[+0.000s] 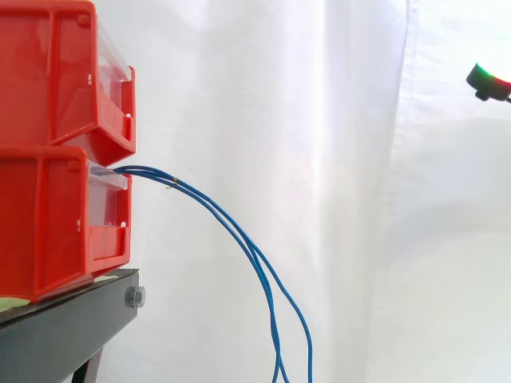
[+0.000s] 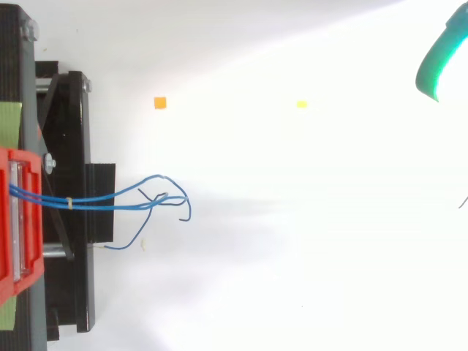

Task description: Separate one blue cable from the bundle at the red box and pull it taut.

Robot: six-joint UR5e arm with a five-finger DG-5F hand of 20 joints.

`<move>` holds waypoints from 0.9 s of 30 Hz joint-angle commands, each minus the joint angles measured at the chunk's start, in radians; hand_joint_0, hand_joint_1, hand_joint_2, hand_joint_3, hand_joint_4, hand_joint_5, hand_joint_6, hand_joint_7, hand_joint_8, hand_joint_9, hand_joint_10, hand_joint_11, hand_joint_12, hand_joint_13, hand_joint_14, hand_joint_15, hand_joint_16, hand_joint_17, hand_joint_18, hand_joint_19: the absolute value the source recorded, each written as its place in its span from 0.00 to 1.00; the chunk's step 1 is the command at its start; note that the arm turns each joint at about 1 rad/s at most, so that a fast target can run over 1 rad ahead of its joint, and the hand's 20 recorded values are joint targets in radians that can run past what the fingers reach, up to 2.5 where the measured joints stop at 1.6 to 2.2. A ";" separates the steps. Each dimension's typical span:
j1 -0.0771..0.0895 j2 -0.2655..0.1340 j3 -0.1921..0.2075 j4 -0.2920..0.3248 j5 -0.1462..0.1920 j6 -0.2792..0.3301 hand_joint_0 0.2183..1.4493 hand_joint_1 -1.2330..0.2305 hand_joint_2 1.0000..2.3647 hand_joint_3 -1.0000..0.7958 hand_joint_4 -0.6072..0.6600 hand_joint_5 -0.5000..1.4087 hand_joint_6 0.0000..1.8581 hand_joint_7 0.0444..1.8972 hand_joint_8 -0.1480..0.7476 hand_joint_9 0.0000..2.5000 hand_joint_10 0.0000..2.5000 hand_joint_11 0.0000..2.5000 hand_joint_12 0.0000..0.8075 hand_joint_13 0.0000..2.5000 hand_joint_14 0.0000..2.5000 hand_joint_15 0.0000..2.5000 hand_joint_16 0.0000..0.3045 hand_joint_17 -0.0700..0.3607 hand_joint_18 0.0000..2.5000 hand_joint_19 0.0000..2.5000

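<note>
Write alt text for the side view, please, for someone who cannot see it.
Blue cables run out of the lower of two stacked red bins at left and droop in an arc to the bottom edge, slack. The robot's hand shows at the upper right edge, far from them, before a white curtain.

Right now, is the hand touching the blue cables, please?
No, the hand is far off at the right edge; the blue cables hang free from the red bin.
</note>
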 commanded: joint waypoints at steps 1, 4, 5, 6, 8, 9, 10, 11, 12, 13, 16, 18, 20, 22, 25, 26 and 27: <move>0.000 0.000 0.000 0.000 0.000 0.000 0.23 0.41 0.00 0.28 0.57 0.15 0.27 0.35 0.42 0.31 0.01 0.17 0.39 0.23 0.00 0.11 0.15 0.39 0.11 0.15; 0.000 -0.001 0.000 0.000 -0.001 0.000 0.23 0.42 0.00 0.28 0.57 0.15 0.27 0.36 0.42 0.30 0.01 0.17 0.39 0.23 0.00 0.11 0.15 0.40 0.11 0.15; 0.000 -0.001 0.000 0.000 0.000 -0.002 0.23 0.42 0.00 0.28 0.57 0.15 0.27 0.36 0.42 0.30 0.00 0.17 0.39 0.23 0.00 0.11 0.15 0.40 0.11 0.15; 0.000 -0.001 0.000 0.000 0.000 -0.002 0.23 0.42 0.00 0.28 0.57 0.15 0.27 0.36 0.42 0.30 0.00 0.17 0.39 0.23 0.00 0.12 0.15 0.40 0.11 0.15; 0.000 0.000 0.000 0.000 0.000 0.000 0.23 0.42 0.00 0.28 0.57 0.15 0.27 0.36 0.43 0.29 0.01 0.17 0.39 0.23 0.00 0.12 0.15 0.40 0.11 0.15; 0.000 0.000 0.000 0.000 0.000 0.000 0.23 0.42 0.00 0.28 0.57 0.15 0.27 0.36 0.43 0.29 0.01 0.17 0.39 0.22 0.00 0.12 0.15 0.40 0.10 0.15; 0.000 0.000 0.000 0.000 0.000 0.000 0.23 0.42 0.00 0.28 0.57 0.15 0.27 0.36 0.43 0.29 0.01 0.17 0.39 0.22 0.00 0.12 0.15 0.40 0.10 0.15; 0.000 -0.001 0.000 0.000 0.000 0.000 0.23 0.42 0.00 0.28 0.57 0.15 0.27 0.36 0.43 0.28 0.01 0.17 0.40 0.21 0.00 0.12 0.15 0.40 0.10 0.15; 0.000 -0.001 0.000 0.000 0.000 0.000 0.23 0.42 0.00 0.28 0.58 0.15 0.27 0.36 0.43 0.27 0.01 0.17 0.42 0.21 0.00 0.11 0.15 0.39 0.09 0.15; 0.000 0.000 0.000 0.000 0.000 -0.002 0.23 0.42 0.00 0.28 0.58 0.15 0.27 0.36 0.44 0.27 0.00 0.17 0.44 0.20 0.00 0.10 0.15 0.39 0.09 0.15; 0.000 -0.001 0.000 0.000 0.000 0.000 0.23 0.42 0.00 0.28 0.59 0.15 0.27 0.36 0.45 0.28 0.01 0.20 0.48 0.24 0.00 0.11 0.15 0.40 0.12 0.16; 0.000 0.000 0.000 0.000 0.000 0.000 0.23 0.42 0.00 0.28 0.60 0.15 0.27 0.36 0.45 0.27 0.01 0.20 0.49 0.24 0.00 0.11 0.15 0.41 0.14 0.16; 0.000 0.000 0.000 0.000 0.000 0.000 0.23 0.42 0.00 0.28 0.60 0.14 0.27 0.36 0.46 0.24 0.01 0.19 0.50 0.23 0.00 0.11 0.16 0.41 0.14 0.15; 0.000 0.000 0.000 0.000 0.000 0.000 0.23 0.41 0.00 0.28 0.60 0.14 0.27 0.35 0.46 0.21 0.00 0.12 0.49 0.22 0.00 0.08 0.16 0.41 0.14 0.14; 0.000 -0.001 0.000 0.000 0.000 0.000 0.22 0.41 0.00 0.28 0.59 0.14 0.27 0.33 0.45 0.15 0.00 0.05 0.46 0.18 0.00 0.03 0.15 0.40 0.12 0.10; -0.001 0.000 0.000 0.000 0.000 0.000 0.22 0.41 0.00 0.28 0.58 0.13 0.27 0.31 0.44 0.12 0.00 0.02 0.46 0.17 0.00 0.02 0.14 0.39 0.10 0.07; 0.000 -0.001 0.000 0.000 -0.001 -0.002 0.22 0.41 0.00 0.28 0.58 0.13 0.27 0.31 0.43 0.10 0.00 0.01 0.45 0.16 0.00 0.01 0.14 0.39 0.10 0.07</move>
